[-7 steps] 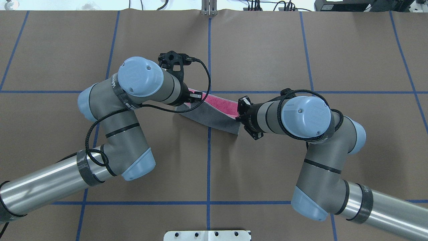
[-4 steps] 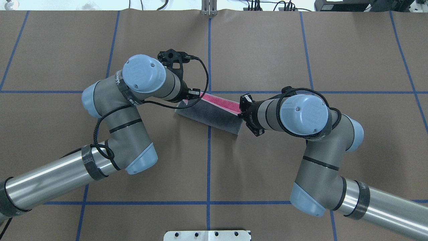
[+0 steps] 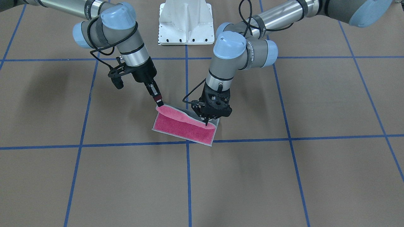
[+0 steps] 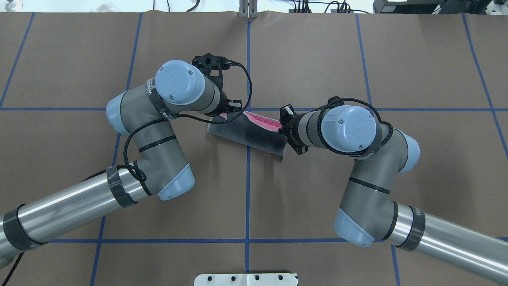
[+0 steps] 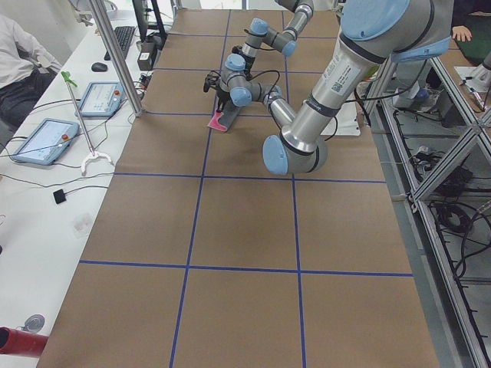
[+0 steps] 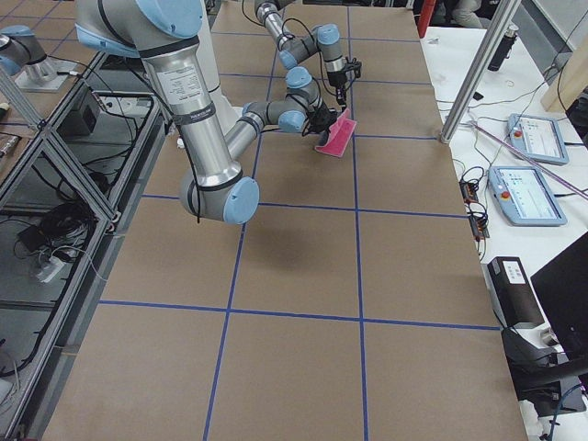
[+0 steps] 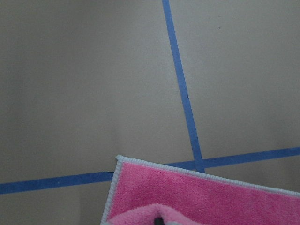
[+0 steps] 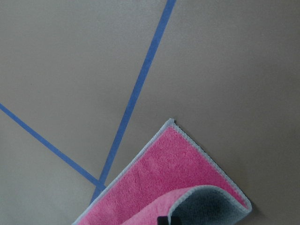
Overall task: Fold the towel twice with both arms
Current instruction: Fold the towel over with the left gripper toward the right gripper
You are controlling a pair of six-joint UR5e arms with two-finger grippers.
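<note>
Towel point(image 3: 186, 130) lies half folded on counter point(image 3: 284, 176), pink face inside; left pincer point(image 3: 206, 124) and right pincer point(image 3: 160, 103) each clamp its raised edge

Silver-grey tubular arms point(image 4: 59, 214), light-blue joint caps point(image 4: 179, 81)

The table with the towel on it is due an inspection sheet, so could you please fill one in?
Surface: table covered in brown paper with a blue tape grid.
Job's things: towel partly folded, far part flat with pink face up, robot-side edge lifted and curling over it, grey face showing from overhead.
Clutter: nothing seen.
Grippers: left gripper and right gripper each shut on one end of the lifted edge.
Cables: black cable looped at each wrist.
Surroundings: white base at the robot's side; tablets beside the table.
</note>
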